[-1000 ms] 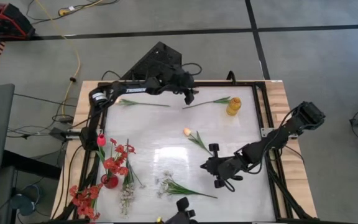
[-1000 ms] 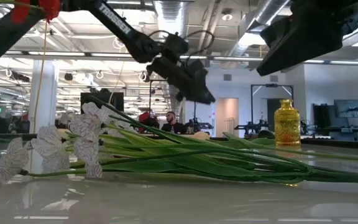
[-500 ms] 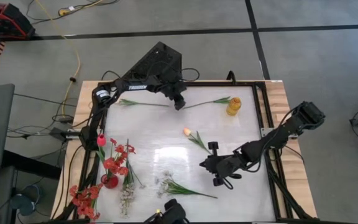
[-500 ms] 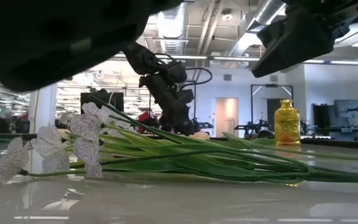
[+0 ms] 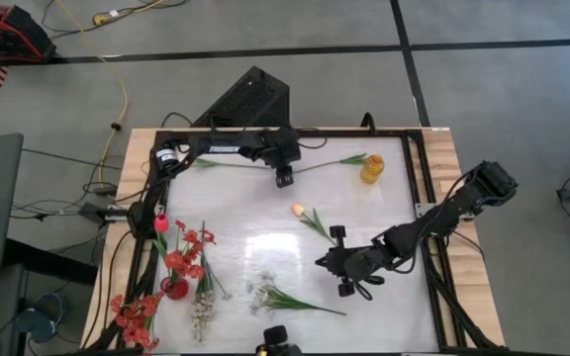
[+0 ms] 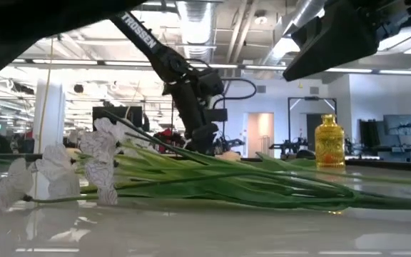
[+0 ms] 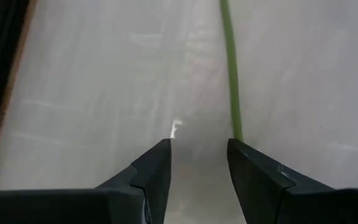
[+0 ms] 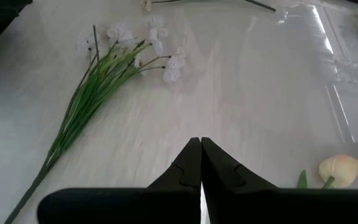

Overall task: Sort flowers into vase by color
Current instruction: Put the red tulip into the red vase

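My left gripper (image 5: 283,180) (image 7: 199,142) is open and low over the table's far side. It stands at the free end of a green flower stem (image 5: 325,164) (image 7: 231,74) whose head lies beside the yellow vase (image 5: 371,169) (image 6: 330,141). My right gripper (image 5: 321,262) (image 8: 199,142) is shut and hovers mid-table. It is near a peach tulip (image 5: 299,210) (image 8: 338,168) and a white spray (image 5: 268,294) (image 8: 132,46), both lying flat. A small red vase (image 5: 174,288) holds red blossoms. My left gripper comes from above, pointing down, and one fingertip (image 7: 236,144) stands right at the cut end of the green stem (image 7: 237,132), which lies flat on the table. I cannot tell whether the fingertip touches it. Nothing lies between the two fingers.
Another green stem (image 5: 228,164) lies at the far left. A second white spray (image 5: 202,311), a red cluster (image 5: 137,316) and a red tulip (image 5: 160,223) sit along the near left. The peach tulip lies on the white tabletop (image 5: 255,227) between the arms.
My left gripper has come away from the far edge, moving toward the table's near side and slightly left. It has dropped from high above the table to just over it, at the stem's end. The flowers have stayed where they were.
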You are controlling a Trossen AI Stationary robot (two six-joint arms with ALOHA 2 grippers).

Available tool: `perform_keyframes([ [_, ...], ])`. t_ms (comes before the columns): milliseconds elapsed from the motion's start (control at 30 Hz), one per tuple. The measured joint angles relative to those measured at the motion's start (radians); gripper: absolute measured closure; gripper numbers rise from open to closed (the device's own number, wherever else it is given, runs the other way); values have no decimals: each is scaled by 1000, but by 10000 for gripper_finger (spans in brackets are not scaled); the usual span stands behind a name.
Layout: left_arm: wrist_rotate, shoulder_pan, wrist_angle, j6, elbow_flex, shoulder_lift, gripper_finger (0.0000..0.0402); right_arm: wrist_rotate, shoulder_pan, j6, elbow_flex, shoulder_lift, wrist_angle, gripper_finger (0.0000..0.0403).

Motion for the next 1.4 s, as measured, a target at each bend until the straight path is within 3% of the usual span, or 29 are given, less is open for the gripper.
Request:
perform_keyframes([
  [400, 4, 0, 21, -30, 0, -2, 255, 0, 0, -2, 0, 0, -2, 371],
  [833, 7, -27, -44, 70, 41, -3, 255, 0, -1, -18, 0, 0, 0, 371],
  [1100, -162, -82, -70, 75, 43, -3, 255, 0, -12, -17, 0, 0, 3, 371],
  [1300, -152, -88, -132, 81, 43, -3, 255, 9, -21, -23, 0, 0, 6, 372],
  [1400, -148, -87, -136, 65, 43, -3, 255, 94, -60, -20, 0, 0, 2, 374],
])
